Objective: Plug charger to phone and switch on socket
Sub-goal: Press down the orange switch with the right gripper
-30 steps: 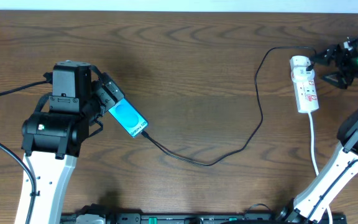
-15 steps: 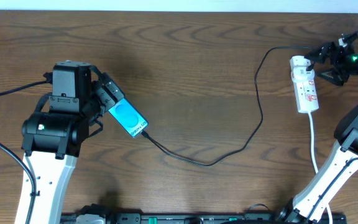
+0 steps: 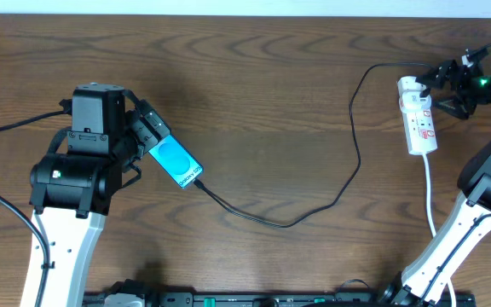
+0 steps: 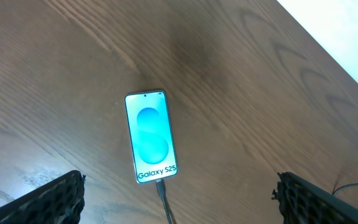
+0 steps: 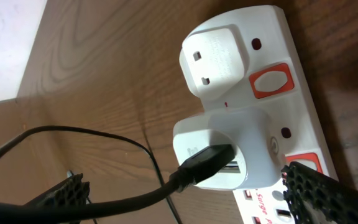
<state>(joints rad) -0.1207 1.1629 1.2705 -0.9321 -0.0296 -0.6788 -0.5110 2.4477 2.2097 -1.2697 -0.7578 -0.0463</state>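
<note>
The phone (image 3: 177, 164) (image 4: 150, 137) lies flat on the wood table, its cyan screen lit. The charger's thin black cable (image 3: 348, 170) (image 4: 162, 194) meets the phone's bottom edge and runs right to a white adapter (image 5: 229, 146) seated in the socket (image 3: 419, 119) (image 5: 272, 25). My left gripper (image 3: 149, 135) (image 4: 179, 186) hovers open above the phone's upper end, holding nothing. My right gripper (image 3: 446, 88) (image 5: 182, 177) is open beside the strip's top end, its fingers straddling the adapter and the cable plug (image 5: 197, 167) without touching them. Red switches (image 5: 269, 81) sit beside the outlets.
A second white plug (image 5: 216, 56) occupies the strip's end outlet. The strip's white cord (image 3: 429, 196) trails toward the table's front. The right arm's base (image 3: 450, 247) stands at the front right and the left arm's body (image 3: 71, 179) at the left.
My right gripper has shifted slightly left, closer to the top end of the power strip. The left arm, phone and cable have not moved.
</note>
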